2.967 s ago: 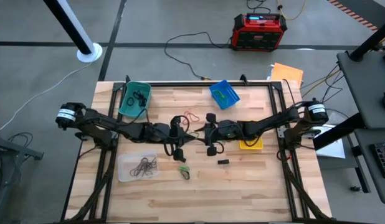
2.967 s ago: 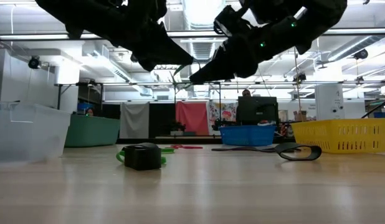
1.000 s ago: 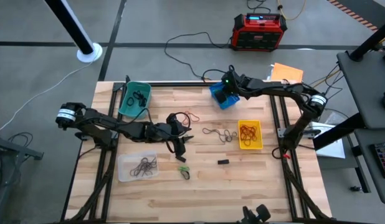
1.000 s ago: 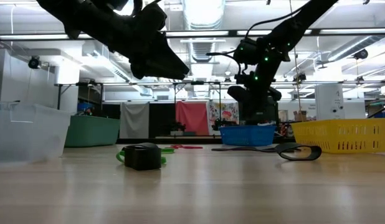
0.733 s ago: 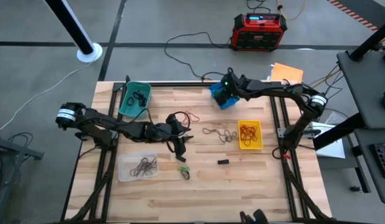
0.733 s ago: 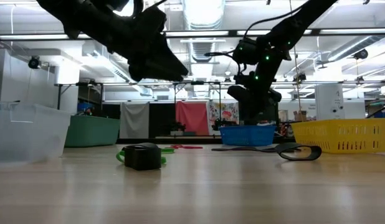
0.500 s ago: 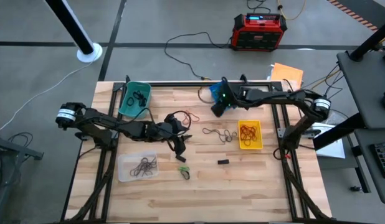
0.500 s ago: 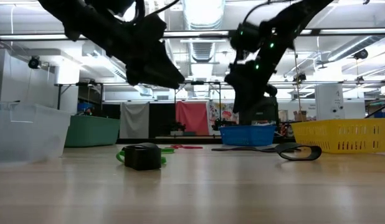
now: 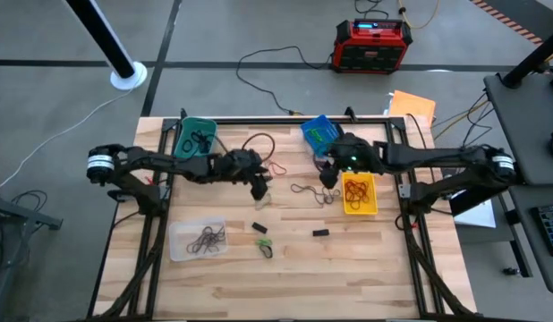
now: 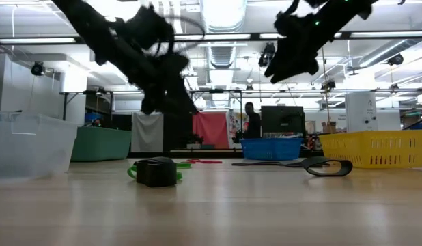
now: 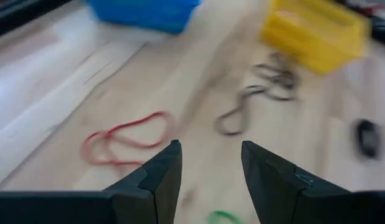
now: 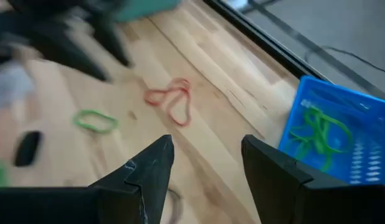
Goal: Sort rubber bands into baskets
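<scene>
My left gripper (image 9: 259, 188) hangs open above the table's middle, just short of a red rubber band (image 11: 123, 140) that lies flat on the wood. My right gripper (image 9: 328, 175) is open and empty too, in the air between the blue basket (image 9: 321, 134) and the yellow basket (image 9: 359, 193), over a tangle of dark bands (image 9: 314, 192). Green bands (image 12: 322, 134) lie in the blue basket, red ones in the yellow. The teal basket (image 9: 194, 136) and the clear basket (image 9: 198, 240) hold dark bands. A loose green band (image 9: 263, 243) lies near the middle.
A small black block (image 9: 321, 233) lies on the wood toward the near right. Another small dark piece (image 9: 259, 227) with a green band sits near the middle. Black frame rails (image 9: 160, 215) run along the table's sides. The near edge of the table is bare wood.
My right gripper has swung away from above the blue basket toward the table's near edge and stands beside the yellow basket. My left gripper has gone toward the far edge, closer to the red band. A green band is no longer between my grippers.
</scene>
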Robot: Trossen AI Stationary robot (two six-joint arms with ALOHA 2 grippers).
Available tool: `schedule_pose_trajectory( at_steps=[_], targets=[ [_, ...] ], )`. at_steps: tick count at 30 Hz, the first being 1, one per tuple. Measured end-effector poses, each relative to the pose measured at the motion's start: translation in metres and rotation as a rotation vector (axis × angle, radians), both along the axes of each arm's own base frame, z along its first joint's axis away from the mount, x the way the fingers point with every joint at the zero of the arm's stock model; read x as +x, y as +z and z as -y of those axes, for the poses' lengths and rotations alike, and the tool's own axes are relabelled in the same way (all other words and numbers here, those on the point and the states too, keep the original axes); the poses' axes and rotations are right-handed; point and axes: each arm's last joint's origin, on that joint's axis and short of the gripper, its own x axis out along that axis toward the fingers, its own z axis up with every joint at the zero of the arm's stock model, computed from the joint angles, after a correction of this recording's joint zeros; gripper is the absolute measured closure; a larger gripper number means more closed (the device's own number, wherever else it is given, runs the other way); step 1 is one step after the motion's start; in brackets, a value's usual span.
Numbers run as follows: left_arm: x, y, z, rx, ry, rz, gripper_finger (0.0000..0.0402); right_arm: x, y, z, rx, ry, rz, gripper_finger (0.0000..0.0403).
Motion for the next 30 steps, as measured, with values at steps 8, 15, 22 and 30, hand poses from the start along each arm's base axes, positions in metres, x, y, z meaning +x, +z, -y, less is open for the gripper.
schedule_pose_trajectory(
  at_steps=[8, 15, 22, 30],
  targets=[
    [0.02, -0.021, -0.035, -0.058, 0.113, -0.131, 0.0253, -0.01, -0.008, -0.015, 0.02, 0.026, 0.116, 0.0218],
    [0.05, -0.041, -0.052, -0.009, 0.111, -0.364, 0.0253, -0.005, -0.018, -0.016, 0.066, 0.01, 0.089, 0.0218],
    [0.058, -0.058, -0.062, -0.007, 0.177, -0.47, 0.0253, -0.001, -0.024, -0.021, 0.074, 0.031, 0.063, 0.0218],
    [0.057, -0.06, -0.065, 0.034, 0.242, -0.529, 0.0253, -0.001, -0.024, -0.021, 0.067, 0.033, 0.058, 0.0218]
  ],
)
